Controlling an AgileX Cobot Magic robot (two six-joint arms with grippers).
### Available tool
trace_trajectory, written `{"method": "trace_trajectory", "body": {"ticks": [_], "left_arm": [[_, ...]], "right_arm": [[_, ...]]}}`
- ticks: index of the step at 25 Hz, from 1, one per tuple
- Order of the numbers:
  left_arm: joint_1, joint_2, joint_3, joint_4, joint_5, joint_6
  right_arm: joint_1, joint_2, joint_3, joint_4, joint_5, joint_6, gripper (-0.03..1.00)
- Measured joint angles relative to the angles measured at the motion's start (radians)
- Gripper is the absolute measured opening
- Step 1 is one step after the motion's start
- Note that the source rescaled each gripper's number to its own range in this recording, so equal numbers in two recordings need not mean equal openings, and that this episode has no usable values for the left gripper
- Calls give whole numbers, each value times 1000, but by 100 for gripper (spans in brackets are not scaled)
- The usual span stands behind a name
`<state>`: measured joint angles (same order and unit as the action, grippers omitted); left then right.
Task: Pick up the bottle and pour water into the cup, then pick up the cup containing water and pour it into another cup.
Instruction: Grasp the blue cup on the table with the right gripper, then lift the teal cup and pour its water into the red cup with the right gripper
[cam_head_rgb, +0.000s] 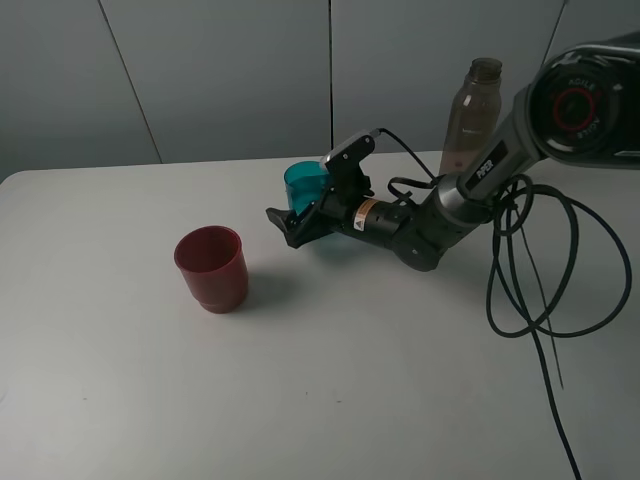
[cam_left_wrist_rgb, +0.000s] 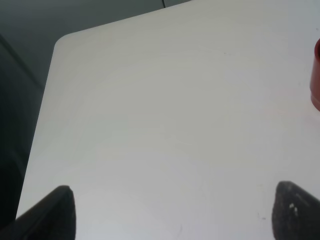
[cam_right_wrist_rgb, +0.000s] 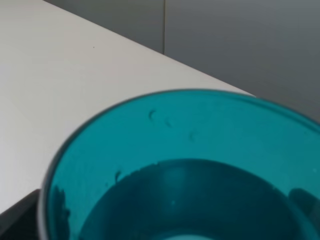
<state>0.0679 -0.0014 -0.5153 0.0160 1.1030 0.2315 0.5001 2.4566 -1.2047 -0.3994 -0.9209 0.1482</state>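
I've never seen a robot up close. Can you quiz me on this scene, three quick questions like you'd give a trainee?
1. True or false: the tall, smoky grey-brown translucent plastic bottle stands upright on the white table.
2. Fill in: in the high view, the squat dark-red opaque plastic cup stands to the ___ of the small teal translucent plastic tumbler.
3. Which thing sits between the spread fingers of the right hand? A) the bottle B) the red cup C) the teal tumbler
Key: 1 true; 2 left; 3 C.
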Motion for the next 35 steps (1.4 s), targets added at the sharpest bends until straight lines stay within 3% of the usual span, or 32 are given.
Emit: {"method": "trace_trajectory", "body": {"ticks": [16,17,18,19,21,23,35], "left_arm": [[0,0,0,0,0,0],[0,0,0,0,0,0],[0,0,0,0,0,0],[0,0,0,0,0,0],[0,0,0,0,0,0],[0,0,0,0,0,0],[0,0,0,0,0,2]], "right_arm": [[0,17,-25,17,9,8,100],[0,17,-25,17,9,8,96],[0,17,-25,17,9,8,85],[0,17,-25,17,9,8,65],[0,17,-25,20,9,8,8],[0,17,-27,22,14,10,2],[0,-1,-27,18,48,10,2]]}}
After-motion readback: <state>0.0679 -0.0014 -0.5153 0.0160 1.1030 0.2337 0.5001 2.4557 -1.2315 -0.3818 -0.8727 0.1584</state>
